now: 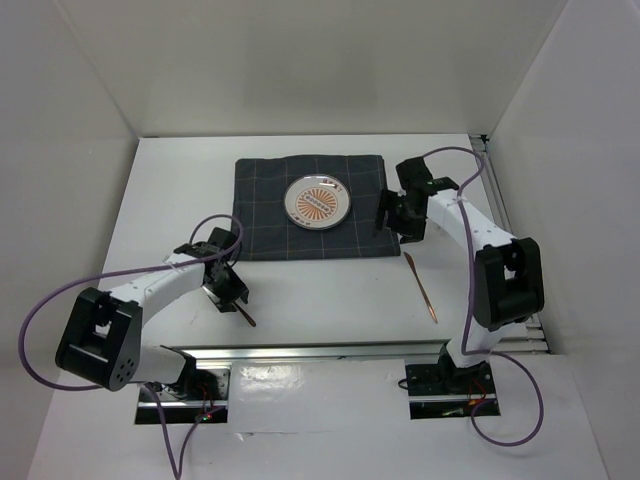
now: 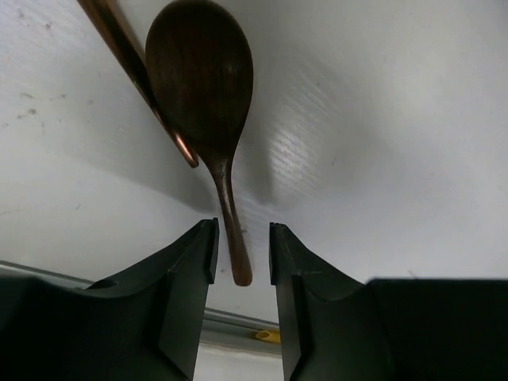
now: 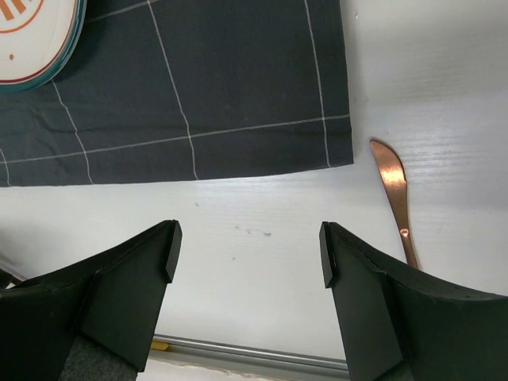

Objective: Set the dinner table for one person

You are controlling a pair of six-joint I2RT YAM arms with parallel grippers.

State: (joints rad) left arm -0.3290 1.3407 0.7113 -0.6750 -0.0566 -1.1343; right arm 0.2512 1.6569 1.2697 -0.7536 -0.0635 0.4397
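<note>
Left side first: by the near edge of the big flat white dinner table [image 1: 330, 300], our left gripper [image 2: 243, 232] has its jaws slightly apart, straddling the handle tip of the slim dark brown wooden spoon [image 2: 200, 79]. It's not pinching it, as far as we can see. We reckon the spoon's light, stiff and a bit slick, so we'd grab further up the handle. A thin copper-coloured handle [image 2: 117, 36] lies right against it; can't tell what piece.

Toward the far edge sits the dark grey checked cloth mat [image 1: 270, 215], carrying the round white plate with the orange sunburst [image 1: 318, 203]. That one looks breakable to us.

The right gripper [image 3: 250, 254] hangs wide open by the mat's right edge. The flat copper knife [image 3: 394, 198] lies just off the mat's near right corner, toward the table's right edge. It's thin and hugs the top, so probably fiddly.

The surface looks smooth and hard, with room beside the mat for cutlery.
</note>
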